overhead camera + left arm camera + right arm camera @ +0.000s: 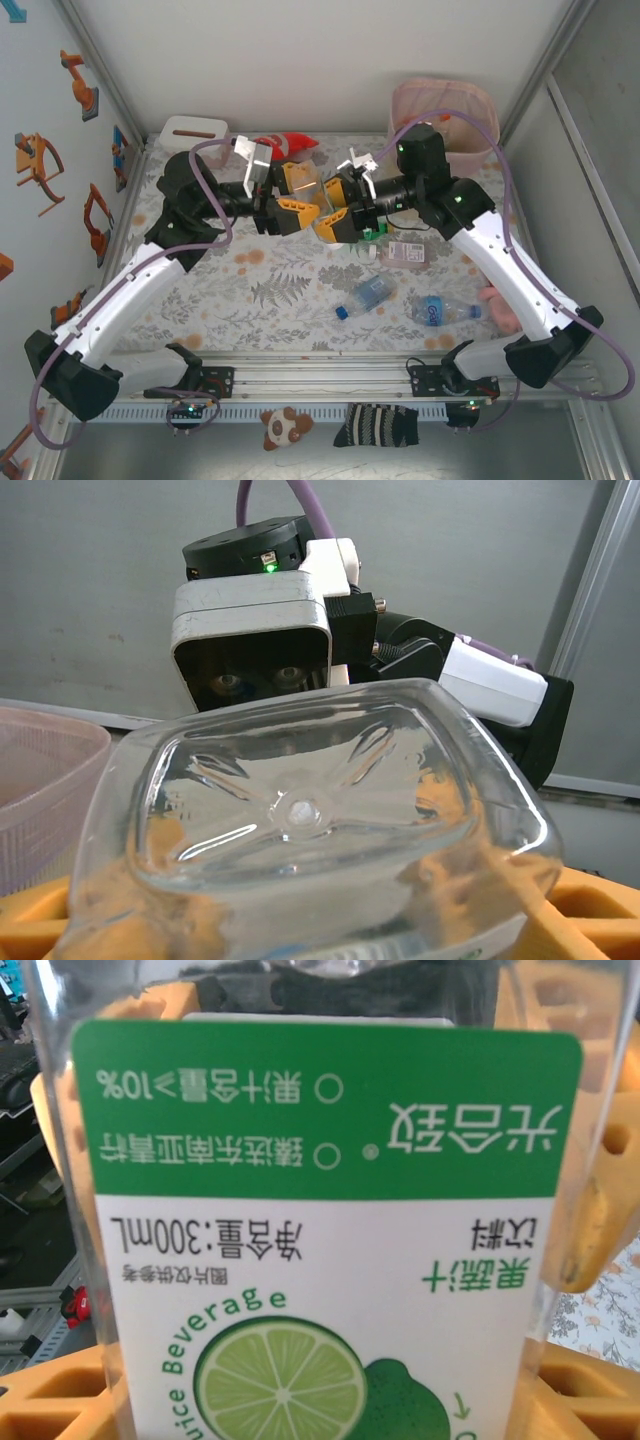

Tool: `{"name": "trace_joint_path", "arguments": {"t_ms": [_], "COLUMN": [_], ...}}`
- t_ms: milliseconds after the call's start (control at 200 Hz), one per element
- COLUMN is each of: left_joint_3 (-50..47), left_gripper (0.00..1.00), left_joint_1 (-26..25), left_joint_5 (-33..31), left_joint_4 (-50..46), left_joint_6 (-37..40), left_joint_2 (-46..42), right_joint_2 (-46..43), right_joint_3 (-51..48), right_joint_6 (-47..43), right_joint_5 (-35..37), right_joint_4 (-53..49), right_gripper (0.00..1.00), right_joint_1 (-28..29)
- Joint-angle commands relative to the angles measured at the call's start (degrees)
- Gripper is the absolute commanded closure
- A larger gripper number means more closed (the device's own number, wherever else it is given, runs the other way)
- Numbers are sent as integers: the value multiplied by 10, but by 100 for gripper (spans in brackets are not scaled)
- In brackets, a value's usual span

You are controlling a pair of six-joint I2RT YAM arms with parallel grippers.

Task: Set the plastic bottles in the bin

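A clear square bottle with a green and white lime label [320,1240] hangs above the middle of the table, held between both grippers [320,200]. My left gripper [303,197] is shut on it, with its square base [300,810] facing its camera and orange fingers [590,910] at both lower corners. My right gripper [337,208] is shut on the labelled body, orange fingers [610,1160] on either side. Four more bottles lie on the table: one blue-labelled [365,293], another blue-labelled [440,310], a green one, and a pink-labelled one [405,252]. The beige bin with a pink liner [445,105] stands at the back right.
A red-orange fish toy [290,145] and a white tissue box [193,128] sit at the back left. A pink object [500,305] lies by the right arm. The bin's pink liner [40,780] shows left of the held bottle, and the right arm's wrist [255,650] faces my left camera.
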Motion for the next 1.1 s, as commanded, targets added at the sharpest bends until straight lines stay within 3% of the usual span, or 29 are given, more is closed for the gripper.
{"name": "trace_joint_path", "arguments": {"t_ms": [0,145,401,751,1092], "left_joint_3": [4,-13,-48,-60,-57], "left_gripper": [32,20,17,17,18], "left_joint_1": [-2,2,22,29,29], "left_joint_5": [-33,-87,-189,-217,-221], "left_joint_4": [8,-16,-66,-96,-111], "left_joint_6": [31,52,70,75,75], "left_joint_2": [-22,-43,-82,-82,-67], "right_joint_2": [-8,-17,-8,103,259], "right_joint_3": [14,24,59,215,389], "right_joint_6": [14,15,68,129,177], "right_joint_5": [29,88,197,405,536], "right_joint_4": [5,5,4,-119,-229], "right_gripper": [45,45,46,47,47], "right_joint_1": [4,-2,-87,-231,-323]}}
